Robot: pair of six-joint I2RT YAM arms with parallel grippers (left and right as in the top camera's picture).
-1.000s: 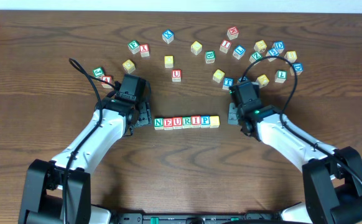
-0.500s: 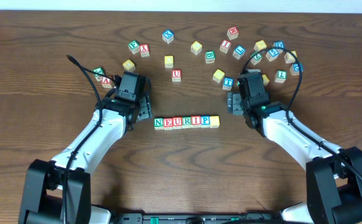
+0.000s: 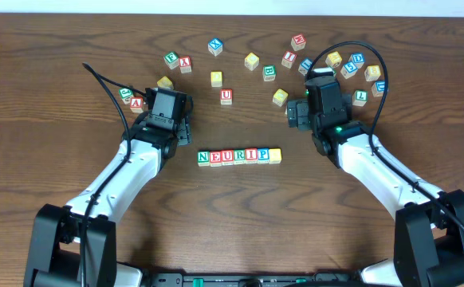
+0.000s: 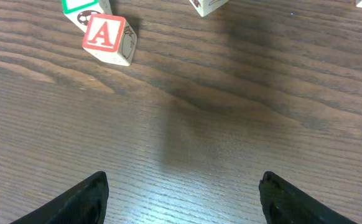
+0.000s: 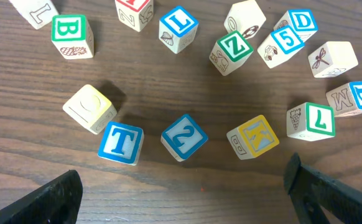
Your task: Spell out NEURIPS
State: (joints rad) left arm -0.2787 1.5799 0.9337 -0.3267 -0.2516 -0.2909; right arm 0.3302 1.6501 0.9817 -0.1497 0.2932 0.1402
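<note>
- NEURIPS row [image 3: 240, 156]: seven cubes set edge to edge, lower centre of the overhead frame, between the two arms. The end cube, yellow-faced [image 3: 275, 155], is too small for its letter to be read.
- Left gripper [image 4: 187, 193]: jaws well apart, holding nothing. Bare table [image 4: 231, 124] lies beneath, with a red A cube [image 4: 106, 38] at upper left of its view.
- Right gripper [image 5: 184, 186]: jaws spread wide and empty, over the loose cubes. Blue T [image 5: 120, 143], blue 2 [image 5: 184, 137] and yellow K [image 5: 252, 137] sit just ahead.
- Hazard: either arm passing low towards centre frame could knock the row out of line.
- Hazard: the right fingers, if lowered here, would likely scatter the T and the 2.
- Hazard: if the yellow face shows no S, the word reads wrong.
</note>
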